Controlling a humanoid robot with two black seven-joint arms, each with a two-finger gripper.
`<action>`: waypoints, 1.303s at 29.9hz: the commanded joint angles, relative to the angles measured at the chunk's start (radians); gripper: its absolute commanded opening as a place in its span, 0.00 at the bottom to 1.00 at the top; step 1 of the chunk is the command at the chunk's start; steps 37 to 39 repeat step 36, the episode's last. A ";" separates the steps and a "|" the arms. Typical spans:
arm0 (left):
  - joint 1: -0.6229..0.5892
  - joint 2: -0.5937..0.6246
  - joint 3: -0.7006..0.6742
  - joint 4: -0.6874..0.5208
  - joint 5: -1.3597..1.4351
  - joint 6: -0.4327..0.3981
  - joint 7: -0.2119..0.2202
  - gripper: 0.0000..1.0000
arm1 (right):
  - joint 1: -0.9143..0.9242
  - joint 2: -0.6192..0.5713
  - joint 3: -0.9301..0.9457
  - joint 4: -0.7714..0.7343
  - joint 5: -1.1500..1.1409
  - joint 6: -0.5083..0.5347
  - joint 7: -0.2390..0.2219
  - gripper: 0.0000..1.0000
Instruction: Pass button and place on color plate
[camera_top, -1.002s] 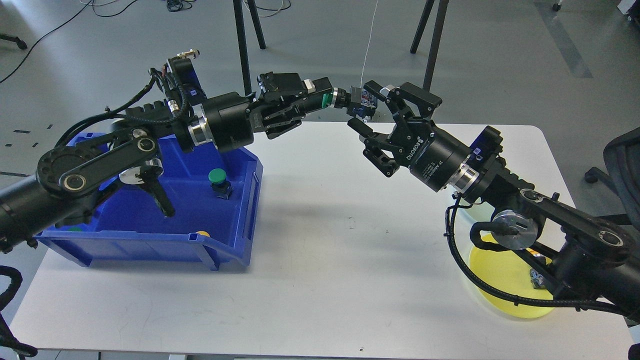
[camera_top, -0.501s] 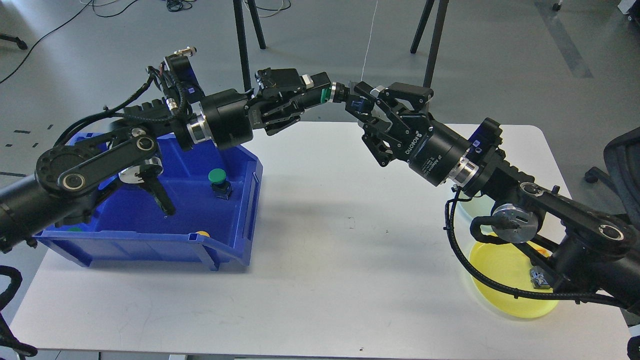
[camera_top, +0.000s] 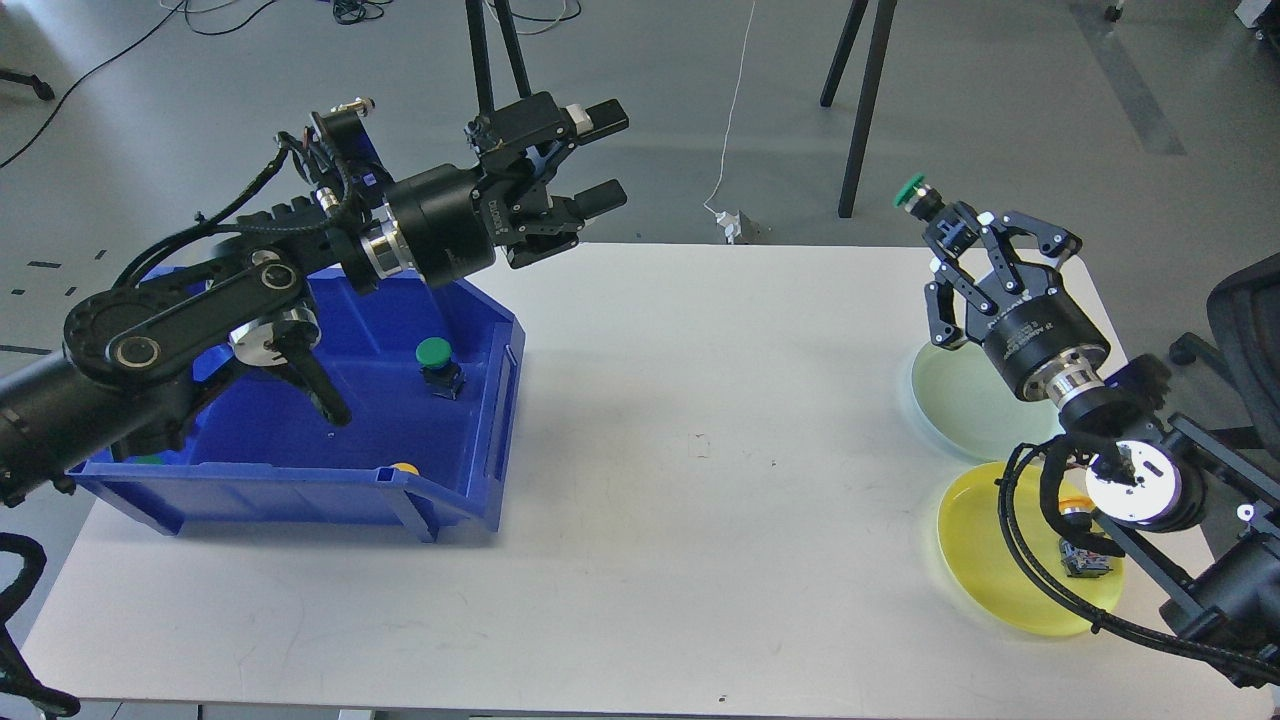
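Observation:
My right gripper (camera_top: 965, 232) is shut on a green-capped button (camera_top: 912, 192) and holds it in the air above the far right of the table, over the pale green plate (camera_top: 955, 400). A yellow plate (camera_top: 985, 545) lies in front of it with a small dark button part (camera_top: 1085, 560) on it. My left gripper (camera_top: 600, 155) is open and empty, raised above the far corner of the blue bin (camera_top: 300, 470). Another green button (camera_top: 438, 362) stands inside the bin, and a yellow one (camera_top: 405, 467) shows at its front wall.
The white table (camera_top: 700, 500) carries the bin at the left and the two plates at the right. My right arm's cables (camera_top: 1040, 560) lie across the yellow plate. A black chair (camera_top: 1245, 330) stands at the right edge. Stand legs (camera_top: 860, 100) rise behind the table.
The green button passed from my left gripper to my right. The left gripper opened and drew back left; the right gripper carried the button right, over the pale green plate.

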 joint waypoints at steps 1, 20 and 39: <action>-0.001 -0.002 0.001 0.000 0.000 0.000 0.000 0.94 | -0.013 0.000 -0.010 -0.081 0.166 -0.194 -0.031 0.01; 0.012 0.128 -0.028 0.015 -0.248 0.000 0.000 0.94 | -0.027 0.018 0.008 -0.049 0.168 -0.296 -0.145 0.99; 0.228 0.192 -0.102 0.029 -0.473 0.000 0.000 0.99 | 0.081 -0.237 -0.026 0.173 0.043 0.506 -0.066 0.99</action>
